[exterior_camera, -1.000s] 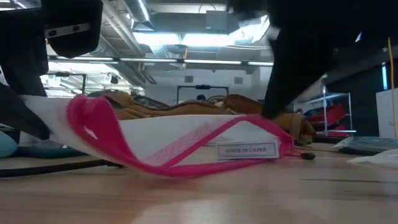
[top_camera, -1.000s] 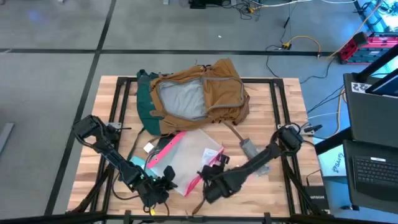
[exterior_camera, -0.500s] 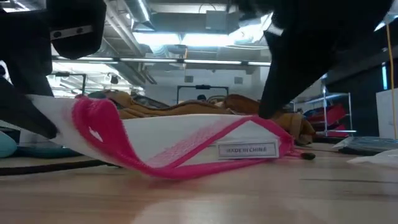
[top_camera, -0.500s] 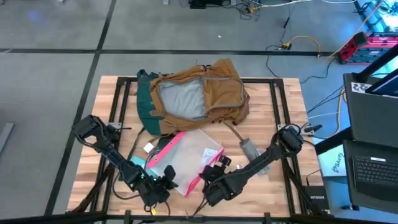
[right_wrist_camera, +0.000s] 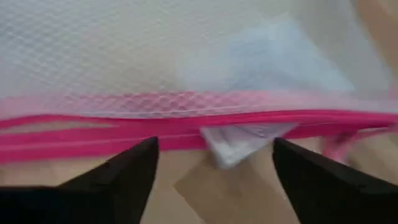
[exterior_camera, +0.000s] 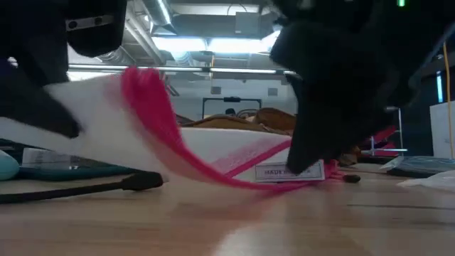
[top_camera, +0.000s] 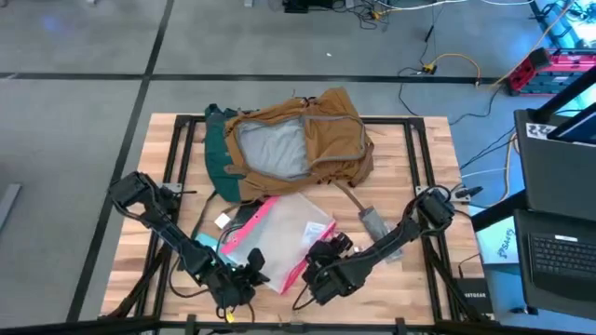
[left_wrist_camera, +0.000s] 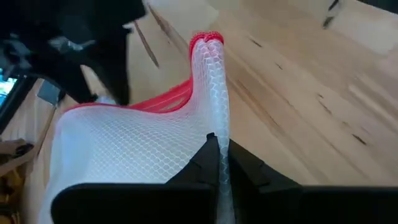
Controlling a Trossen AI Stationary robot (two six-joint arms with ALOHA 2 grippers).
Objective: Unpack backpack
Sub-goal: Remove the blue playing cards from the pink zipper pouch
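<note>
The tan-brown backpack (top_camera: 296, 144) lies open on the table's far middle, grey lining up, on its side. In front of it lies a clear mesh pouch with a pink edge (top_camera: 277, 237). My left gripper (top_camera: 250, 277) is at the pouch's near left corner and is shut on it. My right gripper (top_camera: 328, 253) stands open at the pouch's near right edge. In the right wrist view (right_wrist_camera: 214, 163) its fingers stand just short of the pink zip edge (right_wrist_camera: 186, 127) and a white label (right_wrist_camera: 239, 142), touching nothing. My left gripper pinches the pouch's white mesh wall (left_wrist_camera: 219, 163) between its two shut fingers, near the pouch's near left corner. It comes in low from the table's left side. The held part is raised and folds upward, its pink edge (left_wrist_camera: 205, 40) on top. The pouch's right part (exterior_camera: 284, 169) lies on the table.
A teal item (top_camera: 226, 244) and a small white tag (top_camera: 222, 221) lie under or beside the pouch's left side. A grey strap piece (top_camera: 374, 223) lies right of the pouch. A laptop (top_camera: 559, 251) stands beyond the table's right edge.
My right gripper has moved a little to the right and come down, open, beside the pouch's pink edge. The pouch's right end still lies on the table. The left end, in my left gripper, stands higher and has folded up.
</note>
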